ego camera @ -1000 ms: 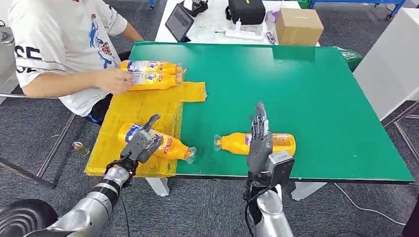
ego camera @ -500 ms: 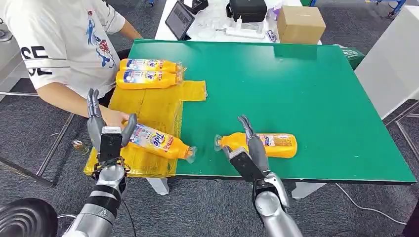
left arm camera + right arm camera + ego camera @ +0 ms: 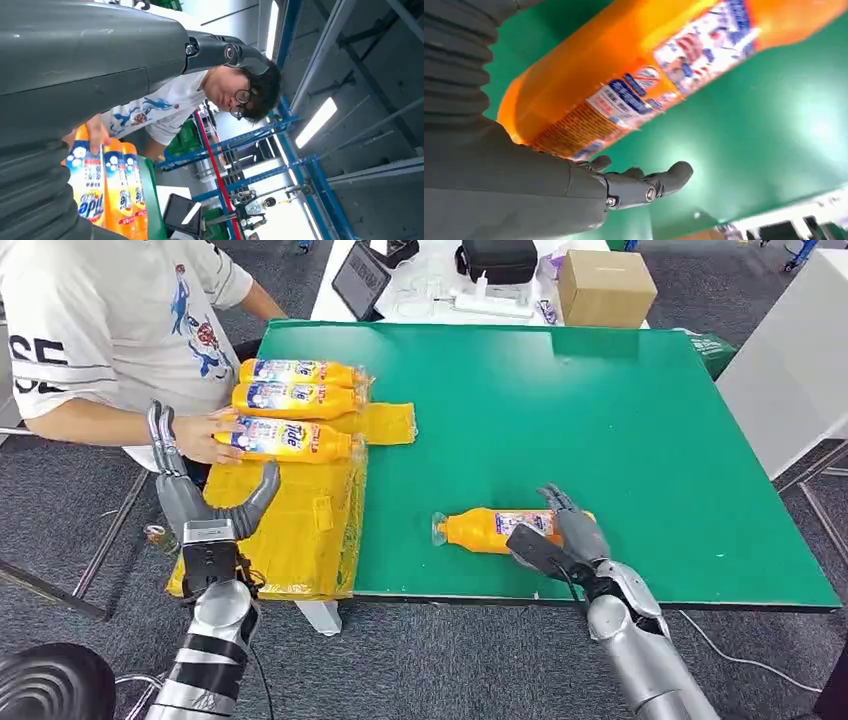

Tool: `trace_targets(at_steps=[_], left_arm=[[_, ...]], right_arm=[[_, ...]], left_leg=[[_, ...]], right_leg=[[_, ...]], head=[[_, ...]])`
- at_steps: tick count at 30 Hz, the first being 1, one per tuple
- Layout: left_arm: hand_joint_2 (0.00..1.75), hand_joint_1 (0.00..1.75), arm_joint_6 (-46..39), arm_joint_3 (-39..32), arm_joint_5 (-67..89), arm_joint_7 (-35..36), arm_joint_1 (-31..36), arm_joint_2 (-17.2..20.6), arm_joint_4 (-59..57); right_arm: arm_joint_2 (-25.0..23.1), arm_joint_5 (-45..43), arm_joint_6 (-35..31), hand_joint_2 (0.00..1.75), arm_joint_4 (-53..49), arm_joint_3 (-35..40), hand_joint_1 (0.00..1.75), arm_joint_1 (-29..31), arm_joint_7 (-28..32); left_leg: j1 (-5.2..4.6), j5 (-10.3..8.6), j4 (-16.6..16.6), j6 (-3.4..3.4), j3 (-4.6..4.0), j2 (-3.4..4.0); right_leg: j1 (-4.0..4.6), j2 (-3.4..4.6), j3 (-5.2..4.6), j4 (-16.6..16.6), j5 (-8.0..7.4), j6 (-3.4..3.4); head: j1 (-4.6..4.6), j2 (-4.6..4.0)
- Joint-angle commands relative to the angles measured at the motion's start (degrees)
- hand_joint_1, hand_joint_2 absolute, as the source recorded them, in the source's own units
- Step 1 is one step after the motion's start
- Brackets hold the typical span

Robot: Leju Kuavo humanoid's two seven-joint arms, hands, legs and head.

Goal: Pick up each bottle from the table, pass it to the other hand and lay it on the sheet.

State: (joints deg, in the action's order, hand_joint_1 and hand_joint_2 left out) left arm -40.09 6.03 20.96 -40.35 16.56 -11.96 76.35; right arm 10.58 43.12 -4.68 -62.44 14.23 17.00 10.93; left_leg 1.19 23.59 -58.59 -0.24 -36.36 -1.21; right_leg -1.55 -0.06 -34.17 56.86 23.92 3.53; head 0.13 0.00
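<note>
At the near edge of the green tabletop [image 3: 620,440], the right hand [image 3: 560,535] has come down onto the label end of the lone orange bottle [image 3: 490,530], which lies on its side with its clear cap toward the yellow sheet [image 3: 300,530]; half a second ago the hand hovered over the bottle's middle. Its fingers [image 3: 575,525] drape over the bottle and the thumb reaches along the near side, but whether they clasp it or merely rest on it cannot be told; the right wrist view shows the bottle [image 3: 649,80] between the thumb [image 3: 644,182] and the fingers. Left of the sheet, the left hand [image 3: 200,505] stands upright, spread and empty. The bottle it had just set down has gone from the near part of the sheet and now lies third in a row [image 3: 290,400] at the far end, steadied by a person's hand [image 3: 205,435].
</note>
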Motion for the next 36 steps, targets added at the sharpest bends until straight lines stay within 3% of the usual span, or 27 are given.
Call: trace_targets(at_steps=[1,3,7,11,12,22,30,31,32,33,34,36], left_arm=[[1.75,0.00,0.09,3.85,-1.15,0.35,1.97,1.82,-4.37],[1.75,0.00,0.09,3.85,-1.15,0.35,1.97,1.82,-4.37],[1.75,0.00,0.09,6.05,-2.82,0.35,3.43,2.14,-7.67],[1.75,0.00,0.17,7.37,-4.48,0.35,5.16,2.02,-10.82],[1.75,0.00,0.09,7.79,-4.89,0.35,5.47,2.28,-11.28],[1.75,0.00,1.20,9.11,-7.24,0.35,6.51,2.21,-13.88],[1.75,0.00,3.45,8.98,-9.34,0.35,7.53,1.54,-16.30],[1.75,0.00,3.62,8.98,-9.53,0.35,7.59,1.49,-16.44],[1.75,0.00,3.85,9.01,-9.70,0.35,7.69,1.36,-16.69],[1.75,0.00,4.09,8.92,-9.97,0.35,7.77,1.22,-16.96],[1.75,0.00,4.57,8.73,-10.46,0.35,7.86,1.06,-17.26],[1.75,0.00,4.46,8.80,-10.36,0.35,7.72,1.04,-17.24]], right_arm=[[2.23,-0.48,3.50,1.75,11.48,0.89,0.00,5.55,-0.12],[2.23,-0.48,3.50,1.75,11.48,0.89,0.00,5.55,-0.12],[1.21,-0.61,5.81,1.75,19.93,2.77,0.00,9.35,0.96],[0.93,-1.32,9.60,1.75,28.48,5.50,0.00,13.67,3.03],[0.87,-1.63,9.97,1.75,30.08,5.99,0.00,14.59,3.32],[2.40,-3.00,15.40,1.75,33.33,8.05,0.00,18.78,2.60],[3.21,-5.51,18.43,1.75,35.05,8.23,0.00,18.76,3.35],[3.41,-5.72,18.67,1.75,35.16,8.37,0.17,18.54,3.51],[3.50,-6.09,18.64,1.75,35.20,8.32,0.68,18.21,3.72],[3.46,-6.14,18.40,1.75,35.13,8.45,1.40,17.92,3.74],[3.41,-6.46,17.95,1.75,34.96,8.46,1.57,17.65,3.84],[2.89,-7.23,16.16,1.75,34.19,8.41,1.69,16.90,4.07]], left_leg=[[-0.02,0.04,0.04,0.07,0.13,0.11],[0.02,0.09,0.06,0.13,0.29,0.26],[0.01,0.01,0.05,0.05,0.16,0.09],[0.07,0.05,0.16,0.12,0.46,0.41],[0.03,0.01,0.09,0.07,0.27,0.16],[0.02,0.01,0.03,0.06,0.48,0.54],[0.05,0.00,0.08,0.08,0.59,0.75],[0.06,0.00,0.10,0.09,0.61,0.72],[0.06,0.00,0.08,0.07,0.60,0.70],[0.07,-0.02,0.13,0.09,0.63,0.69],[0.07,0.01,0.06,0.06,0.60,0.72],[0.06,0.01,0.07,0.06,0.62,0.73]], right_leg=[[0.01,0.05,0.14,-0.06,0.00,-0.09],[0.08,0.13,0.31,-0.16,-0.01,-0.19],[0.05,0.01,0.19,-0.08,-0.01,-0.15],[0.16,0.21,0.41,-0.23,-0.07,-0.39],[0.07,0.05,0.27,-0.12,-0.03,-0.18],[0.06,0.37,0.26,-0.05,-0.19,-0.26],[0.12,0.53,0.29,-0.13,-0.35,-0.42],[0.14,0.51,0.34,-0.16,-0.34,-0.43],[0.12,0.51,0.31,-0.13,-0.32,-0.38],[0.15,0.47,0.36,-0.20,-0.34,-0.43],[0.12,0.54,0.31,-0.12,-0.32,-0.35],[0.12,0.55,0.32,-0.14,-0.33,-0.35]], head=[[0.00,0.00],[0.00,0.00],[0.02,0.00],[0.02,0.00],[0.00,0.00],[0.02,0.00],[0.00,0.00],[0.02,0.00],[0.00,0.00],[0.02,0.00],[0.02,0.00],[0.02,0.00]])
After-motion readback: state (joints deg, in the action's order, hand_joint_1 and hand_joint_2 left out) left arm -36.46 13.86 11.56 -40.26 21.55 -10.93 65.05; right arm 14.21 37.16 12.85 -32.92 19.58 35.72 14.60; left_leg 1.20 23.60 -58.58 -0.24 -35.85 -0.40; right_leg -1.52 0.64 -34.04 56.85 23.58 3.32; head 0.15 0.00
